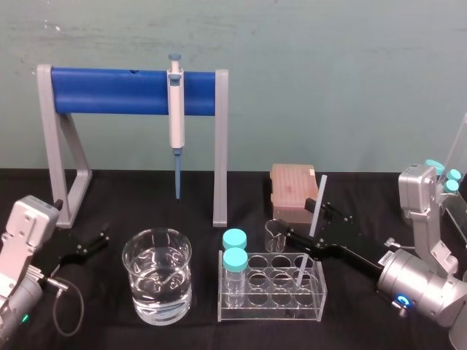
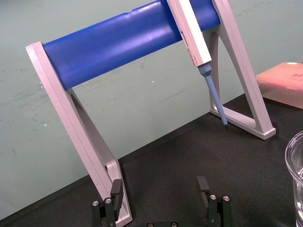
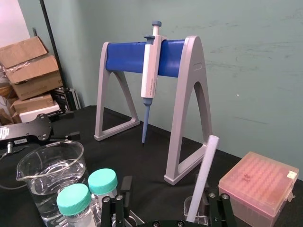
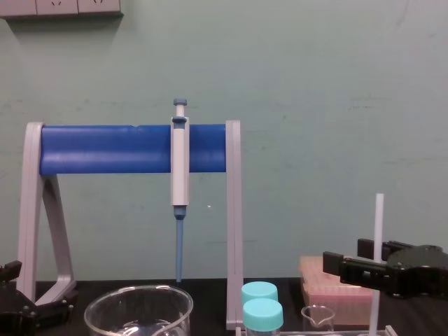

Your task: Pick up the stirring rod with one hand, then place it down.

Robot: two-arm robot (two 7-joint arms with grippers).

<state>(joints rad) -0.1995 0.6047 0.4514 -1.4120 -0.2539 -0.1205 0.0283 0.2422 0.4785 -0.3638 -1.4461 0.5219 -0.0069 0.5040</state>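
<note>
The stirring rod (image 1: 322,186) is a thin translucent white stick. It stands tilted with its lower end in a hole of the clear tube rack (image 1: 270,310), right of centre. My right gripper (image 1: 299,219) is open around the rod's middle, one black jaw on each side. In the right wrist view the rod (image 3: 207,165) rises close to one finger (image 3: 221,204), and the other finger stands far from it. The chest view shows the rod (image 4: 379,224) upright between the right gripper's fingers. My left gripper (image 1: 91,244) rests open at the far left, by the stand's foot.
A grey-and-blue stand (image 1: 131,91) at the back holds a pipette (image 1: 176,102). A large beaker of water (image 1: 157,281) sits front left. Two teal-capped vials (image 1: 235,248) stand in the rack. A small beaker (image 1: 276,235) and a pink tip box (image 1: 292,189) lie behind the rack.
</note>
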